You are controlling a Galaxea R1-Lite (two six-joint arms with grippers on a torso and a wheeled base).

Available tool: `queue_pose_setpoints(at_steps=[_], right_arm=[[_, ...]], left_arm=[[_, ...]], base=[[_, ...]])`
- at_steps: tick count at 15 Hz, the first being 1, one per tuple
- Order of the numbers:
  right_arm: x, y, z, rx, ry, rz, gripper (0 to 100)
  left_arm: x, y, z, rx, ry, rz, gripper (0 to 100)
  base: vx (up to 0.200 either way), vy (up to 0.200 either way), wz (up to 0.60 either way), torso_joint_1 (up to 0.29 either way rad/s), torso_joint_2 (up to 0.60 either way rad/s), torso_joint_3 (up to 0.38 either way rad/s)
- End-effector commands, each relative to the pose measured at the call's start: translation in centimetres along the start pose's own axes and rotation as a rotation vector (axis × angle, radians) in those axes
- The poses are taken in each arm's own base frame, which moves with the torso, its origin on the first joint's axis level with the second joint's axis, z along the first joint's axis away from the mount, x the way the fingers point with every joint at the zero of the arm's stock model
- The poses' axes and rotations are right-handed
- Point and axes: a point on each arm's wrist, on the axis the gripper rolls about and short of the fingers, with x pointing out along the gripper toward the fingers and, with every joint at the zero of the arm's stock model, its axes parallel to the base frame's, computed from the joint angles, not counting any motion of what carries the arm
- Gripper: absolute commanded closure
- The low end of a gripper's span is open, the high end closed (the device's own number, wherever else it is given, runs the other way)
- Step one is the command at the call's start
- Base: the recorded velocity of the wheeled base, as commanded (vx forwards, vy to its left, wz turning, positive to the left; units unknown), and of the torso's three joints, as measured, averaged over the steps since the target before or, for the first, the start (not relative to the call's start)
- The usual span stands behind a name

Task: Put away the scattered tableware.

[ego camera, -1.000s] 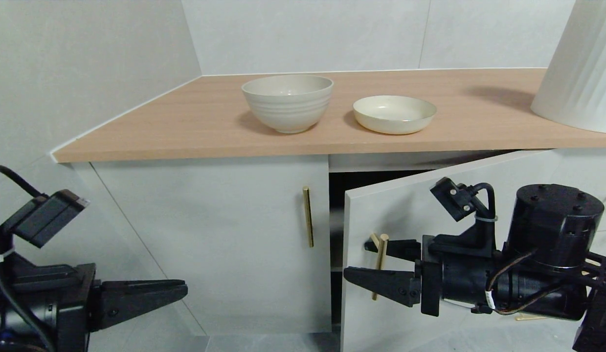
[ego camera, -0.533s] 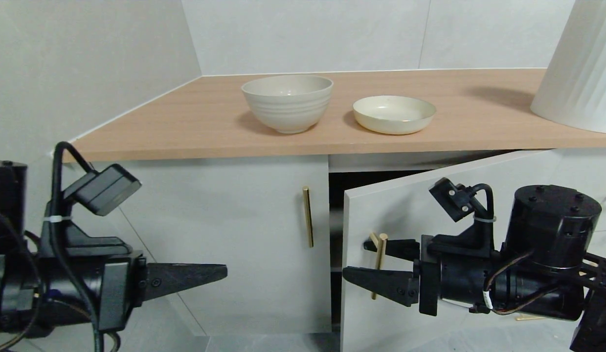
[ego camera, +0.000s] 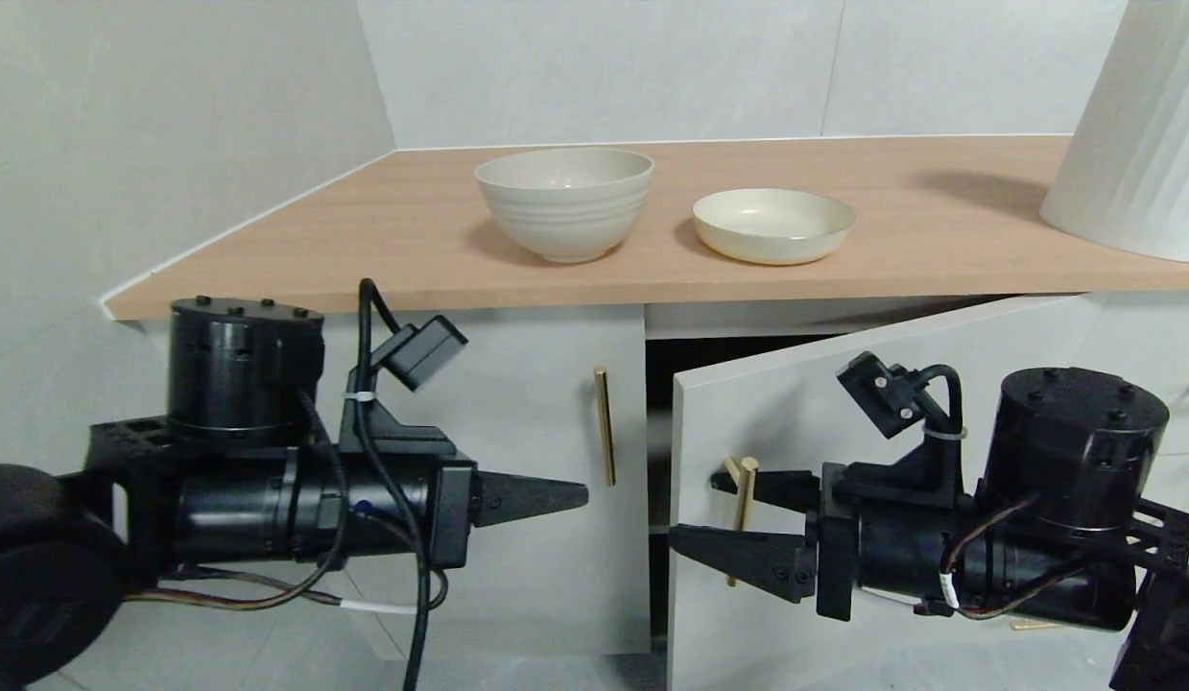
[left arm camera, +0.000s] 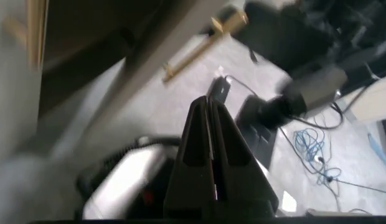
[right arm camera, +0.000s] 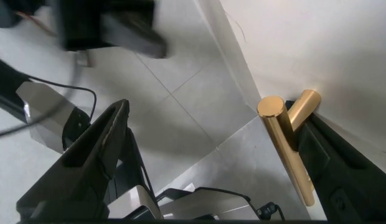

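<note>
**Clerk:** Item one, lower left of the head view?

**Keeper:** Left gripper [ego camera: 556,497], lying level in front of the closed cabinet door [ego camera: 440,384]. The fingers are pressed together to a single point with nothing between them. The tip sits just left of that door's brass handle [ego camera: 605,425] and apart from it.

**Clerk:** Item two, the tableware?

**Keeper:** Two pieces stand on the wooden countertop [ego camera: 344,259], upper middle of the frame. The deep bowl [ego camera: 563,202] is pale, ribbed and upright, and it stands on the left. The shallow dish [ego camera: 773,224] is cream and stands just to its right, near the bowl but not touching it. Both stand clear of both grippers.

**Clerk:** Item three, lower right?

**Keeper:** Right gripper [ego camera: 698,511], also lying level, with its fingers spread wide. It is at the free edge of the open cabinet door [ego camera: 815,403], which is swung out from a dark gap. The vertical brass bar handle [ego camera: 745,513] of that door stands between the two fingers. In the right wrist view the bar sits close against one finger, and whether they touch cannot be told. The other finger is well apart from the bar. The fingers are not closed on the bar.

**Clerk:** Item four, upper right corner?

**Keeper:** A tall white ribbed object [ego camera: 1136,144] stands on the countertop, well apart from the dish.
</note>
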Motion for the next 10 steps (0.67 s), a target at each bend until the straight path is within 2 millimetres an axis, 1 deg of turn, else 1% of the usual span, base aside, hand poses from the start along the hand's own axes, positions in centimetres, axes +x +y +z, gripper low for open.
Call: queue_pose_setpoints(at_steps=[1, 3, 5, 7, 10], right_arm=[[0.1, -0.2, -0.3, 0.011, 0.016, -0.006, 0], [0.0, -0.2, -0.4, 0.012, 0.019, -0.007, 0], [0.0, -0.2, -0.4, 0.011, 0.017, -0.007, 0], [0.0, -0.2, -0.4, 0.011, 0.017, -0.007, 0], [0.0, -0.2, -0.4, 0.011, 0.017, -0.007, 0]], left_arm=[[3.6, 2.6, -1.9, -0.045, 0.034, 0.001, 100], [4.7, 3.4, -1.9, -0.053, -0.055, 0.016, 100], [6.4, 4.1, -2.6, -0.077, -0.073, 0.034, 100], [8.1, 5.0, -3.3, -0.063, -0.101, 0.083, 100], [9.4, 5.6, -3.6, -0.024, -0.165, 0.091, 100]], base=[[0.000, 0.000, 0.00, 0.000, 0.00, 0.000], [0.000, 0.000, 0.00, 0.000, 0.00, 0.000], [0.000, 0.000, 0.00, 0.000, 0.00, 0.000], [0.000, 0.000, 0.00, 0.000, 0.00, 0.000], [0.000, 0.000, 0.00, 0.000, 0.00, 0.000]])
